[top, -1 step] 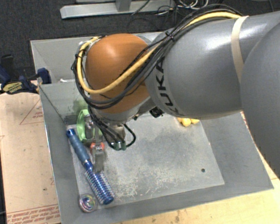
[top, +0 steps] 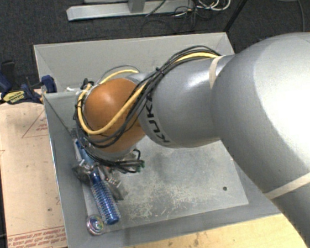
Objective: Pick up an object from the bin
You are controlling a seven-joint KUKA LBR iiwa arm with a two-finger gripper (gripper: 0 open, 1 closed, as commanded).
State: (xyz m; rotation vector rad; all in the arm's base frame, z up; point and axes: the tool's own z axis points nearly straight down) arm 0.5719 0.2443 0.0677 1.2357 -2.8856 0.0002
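A dark carpeted floor surrounds the grey metal bin (top: 195,185), whose flat bottom is scuffed and speckled with pale marks. The big silver arm (top: 208,106) comes in from the right and fills much of the bin's upper half. At its wrist sits a rounded orange cover (top: 112,111) wrapped in black and yellow cables (top: 140,92).

Below that cover the gripper (top: 98,174) is down at the bin's bottom, close to the left wall. It is mostly hidden by the wrist and its own metal parts. Whether it is open or closed, and whether it has hold of anything, cannot be told.

A blue ribbed tube-like thing (top: 106,204) starts right at the gripper and stretches away from it towards the bin's near left corner. It lies flat on the bottom. Its long axis runs nearly parallel to the left wall, slanting a little away from that wall as it goes. Its upper end is lost under the gripper, so contact there is unclear. Just beside its far end lies a small clear rounded piece (top: 94,226); whether the two are joined cannot be made out.
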